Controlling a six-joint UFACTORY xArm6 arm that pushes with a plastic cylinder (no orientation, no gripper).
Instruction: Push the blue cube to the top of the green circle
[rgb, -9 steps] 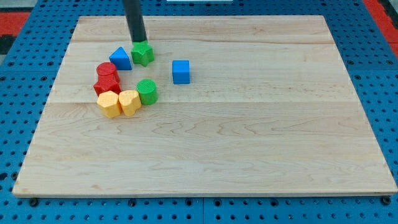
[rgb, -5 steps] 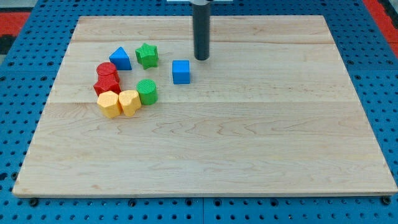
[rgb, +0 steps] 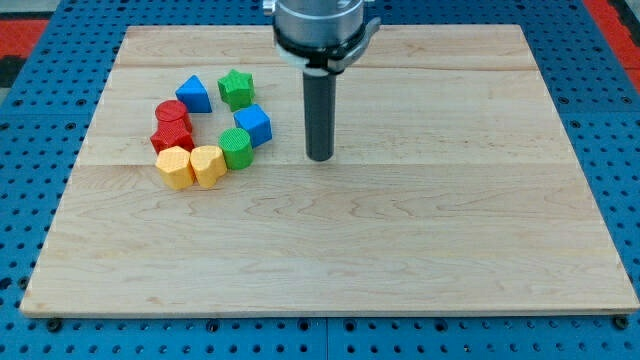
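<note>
The blue cube (rgb: 253, 124) lies turned at an angle, touching the upper right of the green circle (rgb: 236, 147). My tip (rgb: 319, 157) rests on the board to the right of both, a short gap from the cube. The rod rises from it to the arm's head at the view's top.
A green star (rgb: 236, 88) and a blue triangle (rgb: 194, 94) lie above the cluster. Two red blocks (rgb: 171, 125) sit at the left, two yellow blocks (rgb: 191, 165) below them, beside the green circle. The wooden board (rgb: 400, 230) lies on a blue pegboard.
My tip swept from beside the green star to the right, then down past the blue cube. The blue cube moved left and down, against the green circle, and rotated.
</note>
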